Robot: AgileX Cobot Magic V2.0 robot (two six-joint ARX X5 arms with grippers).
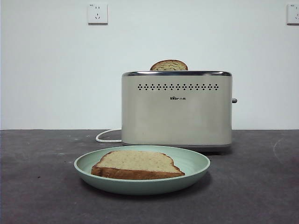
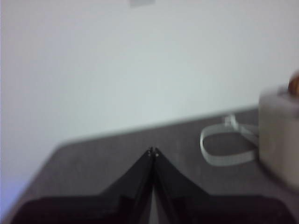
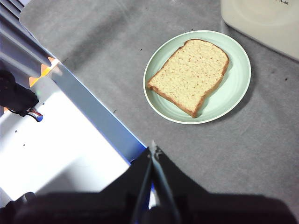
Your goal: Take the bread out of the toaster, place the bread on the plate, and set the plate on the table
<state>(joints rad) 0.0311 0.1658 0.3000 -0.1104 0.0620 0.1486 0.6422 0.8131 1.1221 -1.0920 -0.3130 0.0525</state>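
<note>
Nearest sits the plate (image 1: 141, 173) on the table (image 1: 261, 186) before the toaster (image 1: 176, 109), the bread (image 1: 137, 164) flat inside. Both hands, left hand (image 2: 153, 152) and right hand (image 3: 153, 150), are pressed together and empty, well apart from it. Little seems left; any retreat should stay clear of the rim.

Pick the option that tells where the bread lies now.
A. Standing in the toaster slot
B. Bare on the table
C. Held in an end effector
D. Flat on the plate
D: the bread lies flat on the plate, which sits on the table in front of the toaster.
</note>
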